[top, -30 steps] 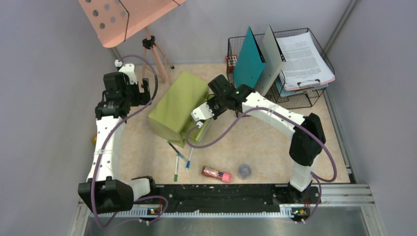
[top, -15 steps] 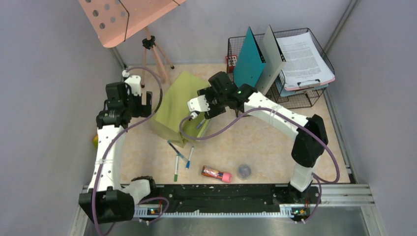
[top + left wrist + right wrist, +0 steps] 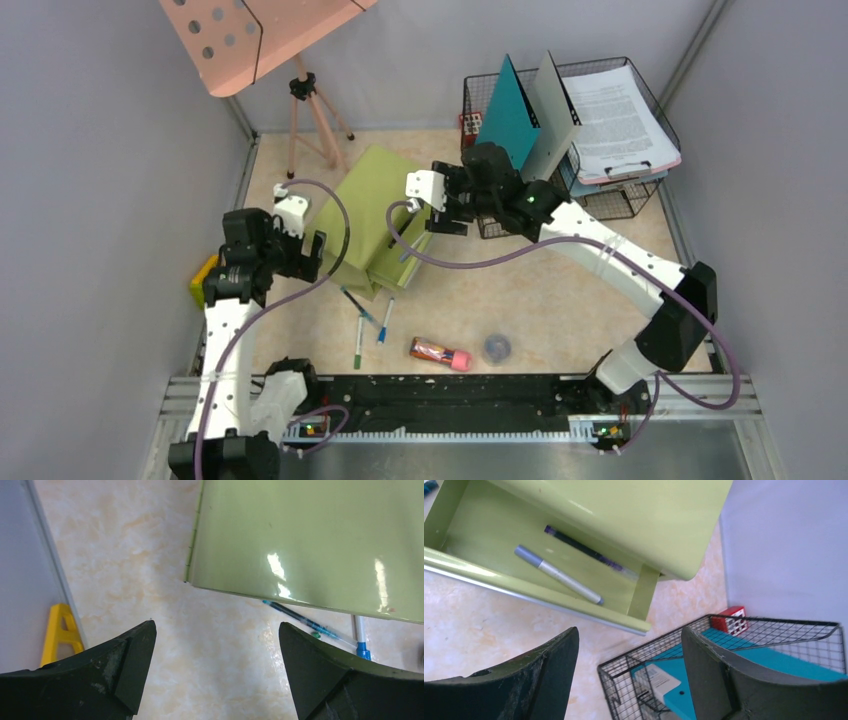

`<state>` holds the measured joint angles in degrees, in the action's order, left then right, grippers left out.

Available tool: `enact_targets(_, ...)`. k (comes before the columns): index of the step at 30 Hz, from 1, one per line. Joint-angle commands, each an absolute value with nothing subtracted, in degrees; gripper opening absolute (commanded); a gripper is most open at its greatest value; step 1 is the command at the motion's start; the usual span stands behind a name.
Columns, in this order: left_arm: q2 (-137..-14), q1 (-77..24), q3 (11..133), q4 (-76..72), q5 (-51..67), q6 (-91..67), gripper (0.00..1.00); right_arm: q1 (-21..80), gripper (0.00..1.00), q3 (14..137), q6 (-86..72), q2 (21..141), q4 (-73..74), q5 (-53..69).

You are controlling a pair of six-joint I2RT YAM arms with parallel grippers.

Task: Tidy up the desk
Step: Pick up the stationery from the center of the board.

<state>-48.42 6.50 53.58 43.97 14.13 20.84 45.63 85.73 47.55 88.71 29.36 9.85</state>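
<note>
The desk [image 3: 560, 300] is a beige marbled tabletop. On it stands an olive-green drawer box [image 3: 375, 200] with its drawer [image 3: 489, 545] pulled out. A grey marker [image 3: 559, 575] and a dark pen [image 3: 584, 550] lie in the drawer. My right gripper [image 3: 629, 645] hangs open and empty above the desk, between the drawer and the wire rack [image 3: 659, 660]. My left gripper [image 3: 215, 645] is open over bare desk just left of the box [image 3: 310, 540], holding nothing. Three loose pens [image 3: 360, 305] lie in front of the box.
A red-and-pink tube [image 3: 440, 352] and a dark round thing [image 3: 497, 347] lie near the front rail. A yellow object [image 3: 60, 632] sits by the left wall. The wire rack [image 3: 640, 190] holds a teal folder [image 3: 505, 120] and papers. A tripod [image 3: 315, 110] stands at the back.
My right gripper opened and drew back from the drawer toward the wire rack. My left arm swung toward the near edge, still open.
</note>
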Motion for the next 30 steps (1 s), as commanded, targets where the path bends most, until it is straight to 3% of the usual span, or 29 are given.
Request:
enact_targets(1, -50.30, 6.68, 49.10, 38.24, 14.93, 21.84, 0.98, 44.43, 0.74, 82.91, 42.48, 85.04, 26.94, 10.67)
enact_targets(7, -55.53, 6.67, 48.52, 28.63, 12.77, 16.92, 0.98, 43.39, 0.74, 79.25, 40.62, 82.24, 25.82, 11.14)
enact_targets(24, -75.52, 6.59, 64.00, 21.09, 0.63, 6.32, 0.97, 39.19, 0.74, 73.89, 36.56, 77.58, 24.29, 11.85)
enact_targets(30, -70.59, 6.60, 64.62, 26.66, -2.66, 7.35, 0.98, 35.11, 0.89, 70.18, 30.23, 74.77, 20.58, 14.95)
